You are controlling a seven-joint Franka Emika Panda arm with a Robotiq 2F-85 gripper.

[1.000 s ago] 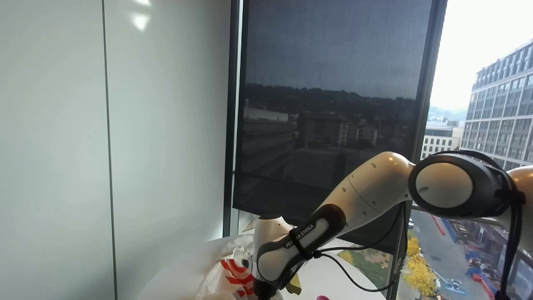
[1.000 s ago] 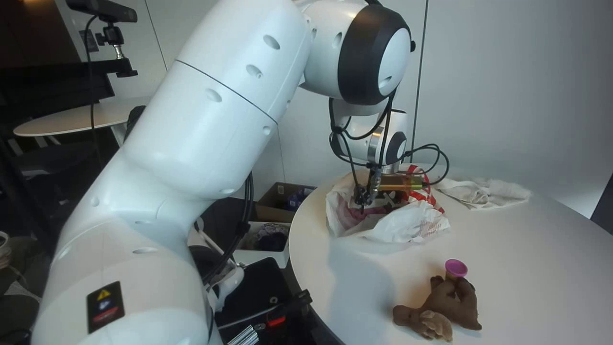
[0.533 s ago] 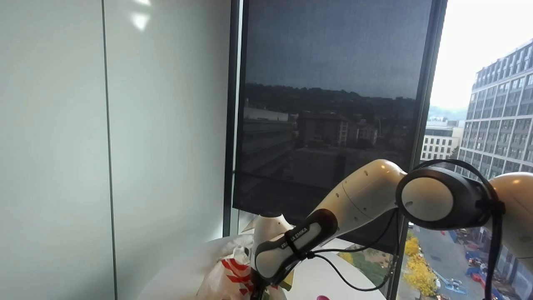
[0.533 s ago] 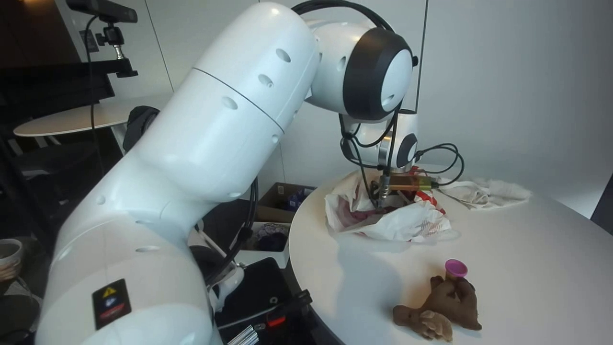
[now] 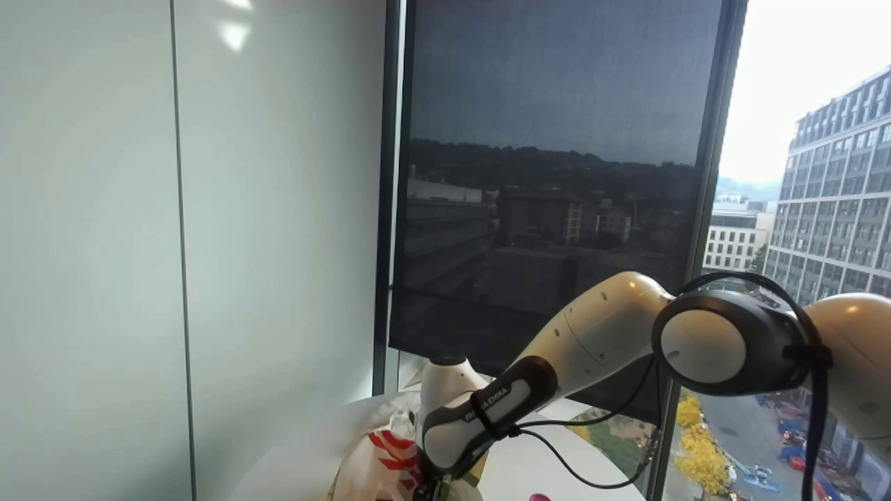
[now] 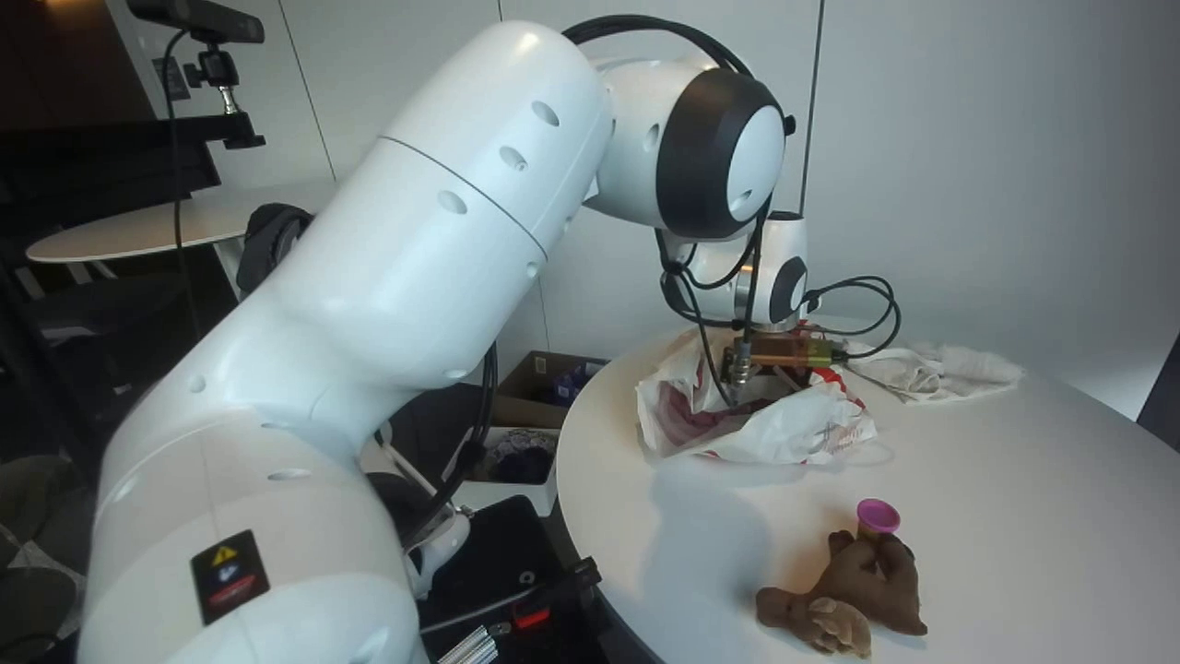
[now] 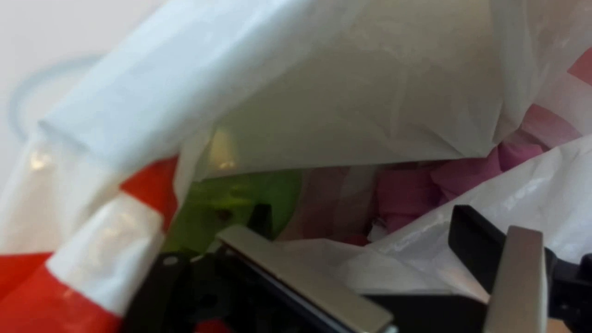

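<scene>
My gripper (image 7: 363,219) is open at the mouth of a white plastic bag (image 7: 360,101) with red print. One finger stands before a green thing (image 7: 284,194) inside the bag, the other by the bag's near wall. A crumpled pink thing (image 7: 407,196) lies deeper inside. Nothing shows gripped. Whether the fingers touch the bag or the green thing I cannot tell. In an exterior view the gripper (image 6: 737,378) reaches down into the bag (image 6: 784,433), its fingertips hidden. In an exterior view the bag (image 5: 379,463) is partly behind the wrist.
A brown soft toy-like thing (image 6: 867,581) lies on the round white table (image 6: 1014,498), beside a pink-rimmed cup (image 6: 878,516). A white cloth (image 6: 940,371) lies behind the bag. Boxes (image 6: 544,387) stand past the table edge. A wall and a shaded window (image 5: 557,209) are behind.
The gripper has moved sideways, away from the table's edge. The bag's mouth has shifted slightly the same way.
</scene>
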